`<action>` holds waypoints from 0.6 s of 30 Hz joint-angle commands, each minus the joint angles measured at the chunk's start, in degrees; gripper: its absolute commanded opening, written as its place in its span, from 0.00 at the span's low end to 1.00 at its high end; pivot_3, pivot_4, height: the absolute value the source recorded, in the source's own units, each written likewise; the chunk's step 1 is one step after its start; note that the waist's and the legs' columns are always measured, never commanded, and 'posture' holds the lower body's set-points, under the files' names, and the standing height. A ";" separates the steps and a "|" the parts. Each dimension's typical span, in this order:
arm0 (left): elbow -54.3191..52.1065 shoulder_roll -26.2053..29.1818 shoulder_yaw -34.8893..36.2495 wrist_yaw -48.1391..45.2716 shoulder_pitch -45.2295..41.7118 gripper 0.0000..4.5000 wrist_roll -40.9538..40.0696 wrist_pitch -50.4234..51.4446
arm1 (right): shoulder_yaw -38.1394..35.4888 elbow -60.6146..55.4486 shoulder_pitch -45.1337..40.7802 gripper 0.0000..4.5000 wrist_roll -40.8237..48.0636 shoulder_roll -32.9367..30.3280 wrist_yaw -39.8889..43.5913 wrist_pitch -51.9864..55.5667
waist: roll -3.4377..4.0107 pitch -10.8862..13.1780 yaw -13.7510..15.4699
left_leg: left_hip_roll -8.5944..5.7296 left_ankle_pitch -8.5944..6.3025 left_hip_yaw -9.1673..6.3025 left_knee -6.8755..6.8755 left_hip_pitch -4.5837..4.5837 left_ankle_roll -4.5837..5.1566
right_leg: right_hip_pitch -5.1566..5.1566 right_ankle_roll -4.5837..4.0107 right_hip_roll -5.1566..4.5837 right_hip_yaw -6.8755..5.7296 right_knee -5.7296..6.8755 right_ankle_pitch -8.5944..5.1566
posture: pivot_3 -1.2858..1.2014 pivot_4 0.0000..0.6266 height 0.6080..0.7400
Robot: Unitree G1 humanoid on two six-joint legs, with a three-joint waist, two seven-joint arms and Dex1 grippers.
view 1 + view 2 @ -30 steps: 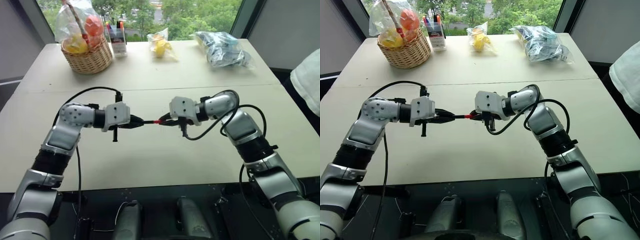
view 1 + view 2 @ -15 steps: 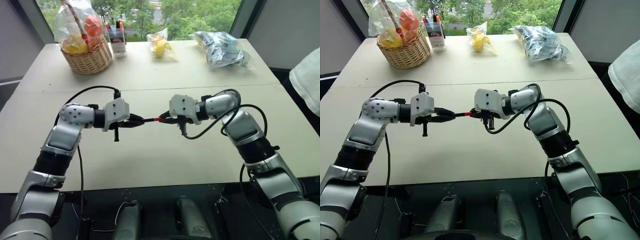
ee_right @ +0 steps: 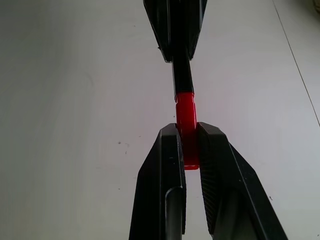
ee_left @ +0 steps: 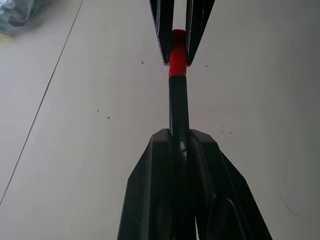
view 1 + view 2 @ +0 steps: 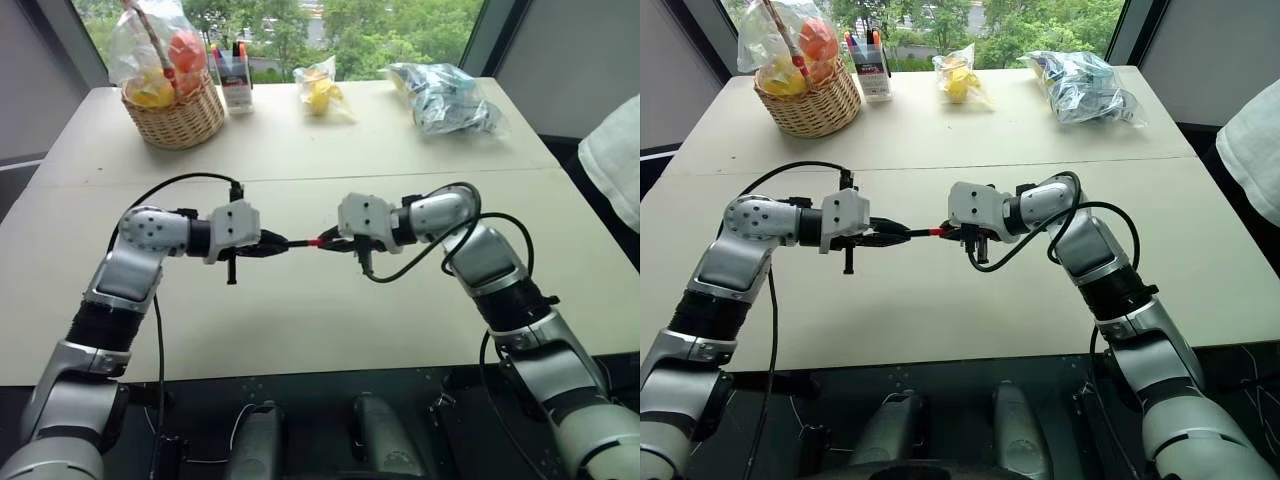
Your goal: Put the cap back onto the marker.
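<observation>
Left tool (image 5: 268, 243): clamped tight on the black marker (image 4: 178, 107), barrel running straight out between its fingers toward the other arm
Right tool (image 5: 335, 241): pinched narrow on the red cap (image 3: 185, 117), gripping the cap's rear half; front half stands clear of the fingers
Position: both held in the air above the counter (image 5: 300, 310), tools facing each other near its middle; cap and marker meet end to end on one line, cap apparently on the tip or at its mouth; depth of seating cannot be told
Risks, judged:
- cap only part-seated; letting go early would drop it onto the counter
- slight tilt between the two axes during the push; cap could jam askew or slip in the pads
- marker held toward the front of the barrel; a hard push may slide it through the left fingers rather than drive the tip home
- Basket (image 5: 180, 110) and bags (image 5: 440, 95) at the far edge, well apart, no hazard
</observation>
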 commanded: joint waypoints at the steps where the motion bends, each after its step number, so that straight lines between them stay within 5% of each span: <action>1: -0.50 -1.08 -1.09 1.93 -1.59 0.00 1.51 -1.37 | 2.53 -6.38 -1.17 0.01 2.41 3.24 1.41 -1.66 | 0.00 0.00 0.00 | 0.00 0.00 0.00 0.00 0.00 0.00 | 0.00 0.00 0.00 0.00 0.00 0.00 | 0.52 0.24 1.00; 18: -3.23 -4.62 0.03 3.63 -1.74 0.00 0.45 0.85 | 2.71 -5.66 -1.95 0.01 0.27 6.02 -0.79 -2.08 | 0.00 0.00 0.00 | 0.00 0.00 0.00 0.00 0.00 0.00 | 0.00 0.00 0.00 0.00 0.01 0.00 | 0.52 0.24 1.00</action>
